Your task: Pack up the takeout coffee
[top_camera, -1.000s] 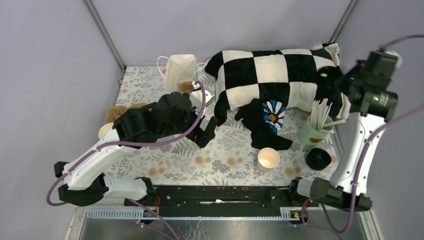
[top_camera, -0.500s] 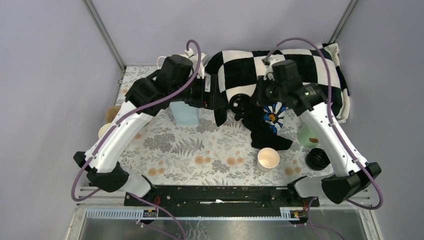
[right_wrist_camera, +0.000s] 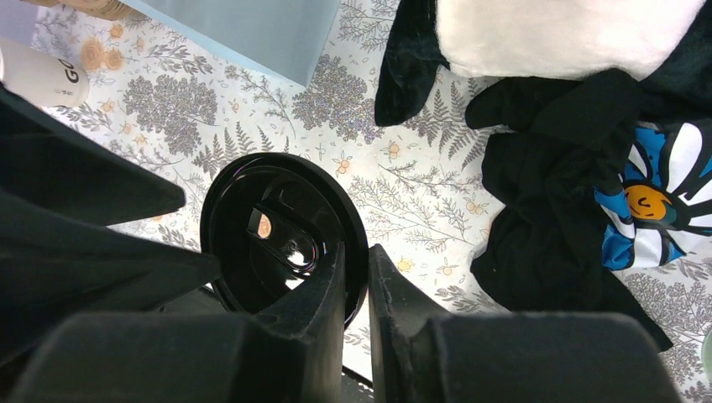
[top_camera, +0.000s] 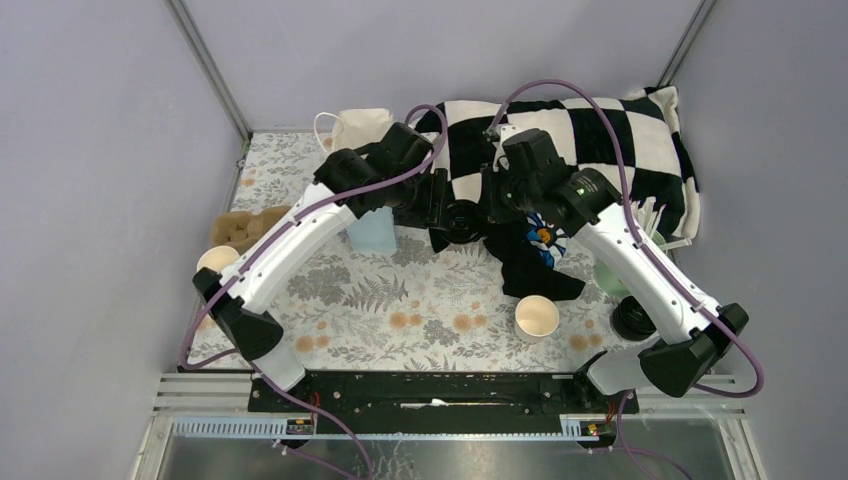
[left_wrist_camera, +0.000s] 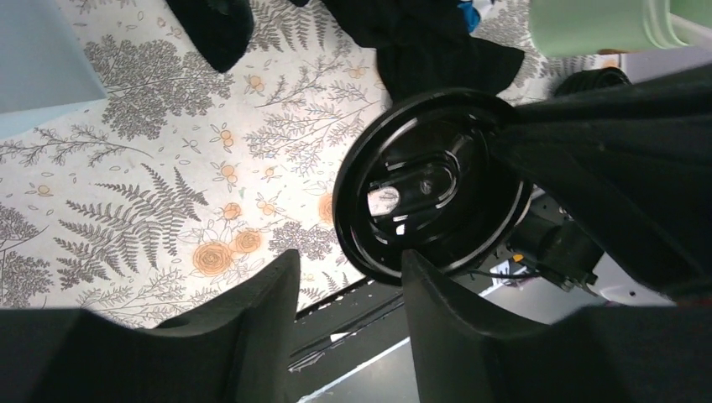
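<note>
The takeout coffee cup [top_camera: 537, 318] stands lidless on the floral table [top_camera: 400, 300], front right, well apart from its black lid [right_wrist_camera: 281, 243], which is held up over mid-table, its rim pinched in the closed right gripper [right_wrist_camera: 356, 256]. The left gripper [left_wrist_camera: 353, 264] meets the lid's other edge with jaws parted, gripping nothing: seemingly a handover, so next the left should clamp the rim squarely before the right releases

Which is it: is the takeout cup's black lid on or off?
Off. The cream cup stands open-topped on the table; the right gripper pinches the black lid by its rim.
</note>
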